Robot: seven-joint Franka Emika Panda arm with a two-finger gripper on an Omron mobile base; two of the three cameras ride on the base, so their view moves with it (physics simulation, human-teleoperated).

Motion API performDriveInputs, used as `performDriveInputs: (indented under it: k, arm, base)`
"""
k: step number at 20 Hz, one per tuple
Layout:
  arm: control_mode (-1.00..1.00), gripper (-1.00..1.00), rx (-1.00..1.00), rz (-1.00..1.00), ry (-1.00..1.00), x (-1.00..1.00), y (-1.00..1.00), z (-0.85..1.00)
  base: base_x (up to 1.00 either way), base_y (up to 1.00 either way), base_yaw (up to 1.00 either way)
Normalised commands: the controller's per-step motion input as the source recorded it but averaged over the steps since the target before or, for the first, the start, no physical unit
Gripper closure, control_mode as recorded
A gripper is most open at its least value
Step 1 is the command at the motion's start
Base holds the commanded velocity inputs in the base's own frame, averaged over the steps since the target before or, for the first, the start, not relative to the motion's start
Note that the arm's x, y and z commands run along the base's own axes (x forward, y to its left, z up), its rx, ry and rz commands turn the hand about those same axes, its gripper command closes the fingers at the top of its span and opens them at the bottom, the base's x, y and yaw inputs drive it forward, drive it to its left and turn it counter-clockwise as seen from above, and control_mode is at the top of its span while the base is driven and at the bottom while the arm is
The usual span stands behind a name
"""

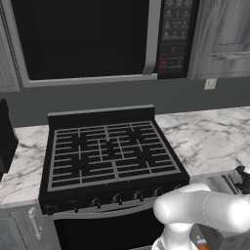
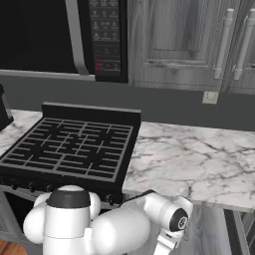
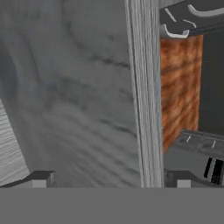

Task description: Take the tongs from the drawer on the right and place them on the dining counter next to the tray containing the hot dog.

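Grey drawer (image 3: pixel 78 100) front, contents hidden

- My arm (image 1: pixel 205 210) is white with a dark joint cap.
- My finger tips (image 3: pixel 41 177) are light grey.
- The stove (image 1: pixel 110 151) is black, its grates grey-edged.
- The worktop (image 2: pixel 194 162) is white marble, grey-veined.
- The cupboards (image 2: pixel 184 40) are grey wood-grain.
- The floor (image 3: pixel 181 87) is orange-brown wood.
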Motion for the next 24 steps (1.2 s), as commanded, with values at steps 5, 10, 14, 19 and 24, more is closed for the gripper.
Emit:
performDriveInputs:
  k: [5,10,14,19,24]
  arm:
    - [-1.00,-1.00,-0.06,-0.04,0.18,-0.46,0.00,-0.15]
    - [-1.00,-1.00,-0.04,-0.01,0.18,-0.38,0.00,-0.04]
    - [-1.00,-1.00,-0.02,0.00,0.21,-0.17,0.00,0.11]
    - [-1.00,-1.00,0.00,0.02,0.24,-0.03,0.00,0.59]
    - [-1.00,-1.00,0.00,0.00,0.21,0.00,0.00,0.91]
  base:
    - [0.00,0.00,0.00]
    - [0.00,0.00,0.00]
    - [0.00,0.00,0.00]
    - [0.00,0.00,0.00]
    - [0.00,0.00,0.00]
